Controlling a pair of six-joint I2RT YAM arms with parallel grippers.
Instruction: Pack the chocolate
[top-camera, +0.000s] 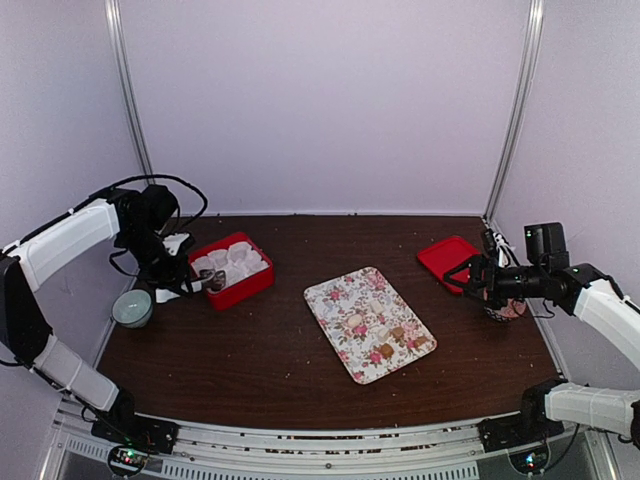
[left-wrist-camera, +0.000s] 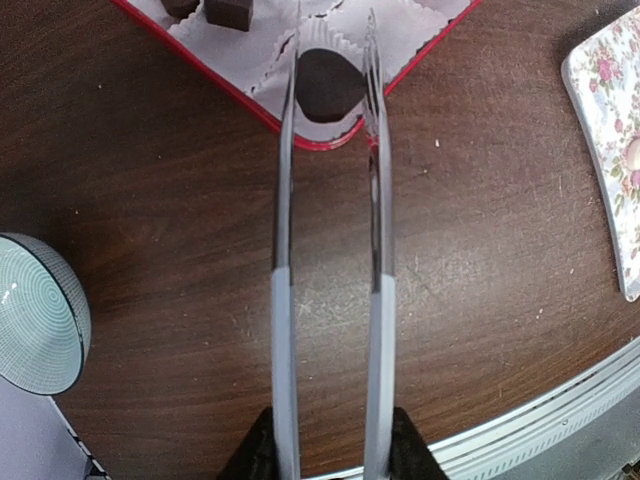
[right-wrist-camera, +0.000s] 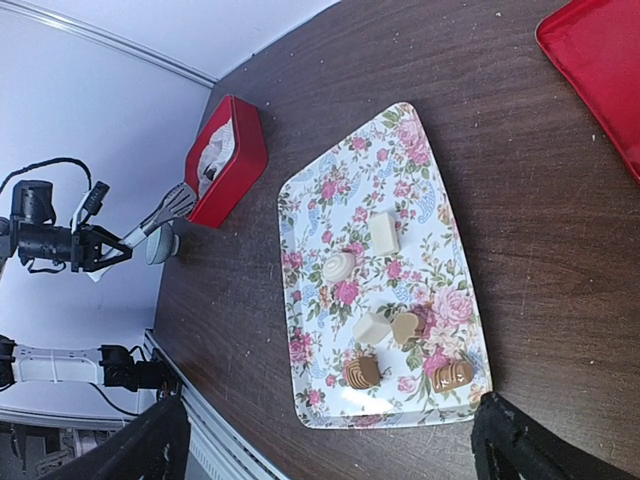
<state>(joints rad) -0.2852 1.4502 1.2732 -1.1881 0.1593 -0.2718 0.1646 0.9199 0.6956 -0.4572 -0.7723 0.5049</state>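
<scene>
One rounded dark chocolate (left-wrist-camera: 327, 85) between metal tongs (left-wrist-camera: 283, 220); left gripper (left-wrist-camera: 333, 455) clamps tongs, right gripper (top-camera: 468, 277) spread.

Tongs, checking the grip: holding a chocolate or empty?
Holding, apparently: the tongs pinch a dark chocolate between their tips, over the box corner.

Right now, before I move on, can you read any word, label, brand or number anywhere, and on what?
None readable in any view.
The red rectangular box, flat red lid, rose-printed rectangular tray, long metal tongs and pale ribbed round bowl show no lettering; the tray carries only printed flowers.
</scene>
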